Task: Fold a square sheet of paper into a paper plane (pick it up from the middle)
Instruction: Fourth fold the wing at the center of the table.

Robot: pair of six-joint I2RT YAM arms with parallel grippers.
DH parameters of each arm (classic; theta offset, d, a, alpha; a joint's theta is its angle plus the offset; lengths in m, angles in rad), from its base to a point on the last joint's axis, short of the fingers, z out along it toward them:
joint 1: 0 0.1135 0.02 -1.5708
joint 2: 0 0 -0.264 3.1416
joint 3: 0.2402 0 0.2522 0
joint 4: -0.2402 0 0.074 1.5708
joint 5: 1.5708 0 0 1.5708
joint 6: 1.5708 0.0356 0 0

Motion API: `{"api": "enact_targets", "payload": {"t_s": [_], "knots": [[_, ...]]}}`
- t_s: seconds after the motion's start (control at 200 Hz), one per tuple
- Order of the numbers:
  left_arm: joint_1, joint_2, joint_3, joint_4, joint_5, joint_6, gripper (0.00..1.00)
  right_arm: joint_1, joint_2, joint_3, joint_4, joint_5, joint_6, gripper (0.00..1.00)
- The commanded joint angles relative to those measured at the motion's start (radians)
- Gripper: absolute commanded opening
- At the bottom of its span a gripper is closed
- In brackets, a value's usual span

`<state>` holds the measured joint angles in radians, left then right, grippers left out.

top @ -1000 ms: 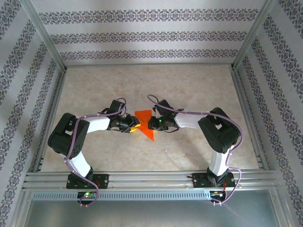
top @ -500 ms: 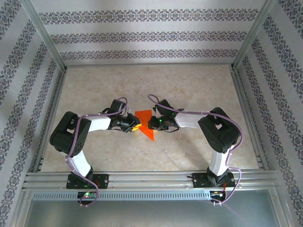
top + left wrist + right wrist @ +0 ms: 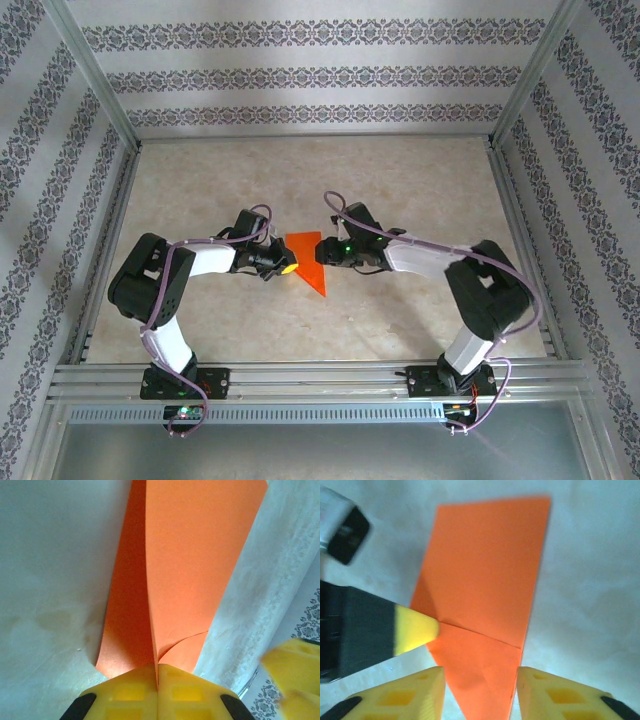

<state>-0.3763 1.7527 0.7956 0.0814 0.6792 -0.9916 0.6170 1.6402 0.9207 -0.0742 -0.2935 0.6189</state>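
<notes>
nearest us, the left gripper (image 3: 157, 675) is clenched on the left edge of the folded orange paper (image 3: 195, 555). the paper rests mid-table (image 3: 400, 190), between both grippers. the right gripper (image 3: 480, 680) is released, and its yellow fingers (image 3: 420, 695) straddle the paper's pointed tip without touching it. farther off, the paper's wide end faces the patterned back wall (image 3: 320, 75).

Paper plane (image 3: 307, 262): thin orange-red paper, matt, smooth, crisp creases, slight wrinkle near point.
Left gripper (image 3: 157, 669), right gripper (image 3: 480, 672): yellow moulded plastic, matt, shallow recessed pockets; black insets at base.
Desk (image 3: 400, 190): beige marbled top, smooth, faint sheen.
Arm shells (image 3: 415, 262): white and black plastic, semi-gloss.
Frame rails (image 3: 320, 378): pale brushed metal.
Walls (image 3: 320, 75): patterned covering, matt.
</notes>
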Motion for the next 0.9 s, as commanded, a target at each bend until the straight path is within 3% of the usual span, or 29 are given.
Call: {"api": "enact_targets", "payload": {"t_s": [0.0,0.185,0.34,0.615,0.894], "knots": [[-0.026,-0.044,0.039,-0.049,-0.051,0.012,0.06,-0.009,-0.108,-0.045,-0.006,0.156,-0.115,0.5],[-0.055,-0.049,0.057,-0.036,-0.11,-0.085,0.06,-0.01,-0.251,-0.146,0.017,0.33,-0.225,0.63],[-0.084,-0.031,0.086,-0.002,-0.166,-0.157,0.06,-0.01,-0.308,-0.185,0.026,0.382,-0.304,0.67],[-0.135,-0.018,0.11,-0.012,-0.297,-0.278,0.06,-0.005,-0.292,-0.212,0.077,0.293,-0.438,0.63],[-0.155,-0.019,0.139,-0.085,-0.333,-0.298,0.07,0.11,-0.186,-0.19,0.114,0.311,-0.535,0.54]]}}
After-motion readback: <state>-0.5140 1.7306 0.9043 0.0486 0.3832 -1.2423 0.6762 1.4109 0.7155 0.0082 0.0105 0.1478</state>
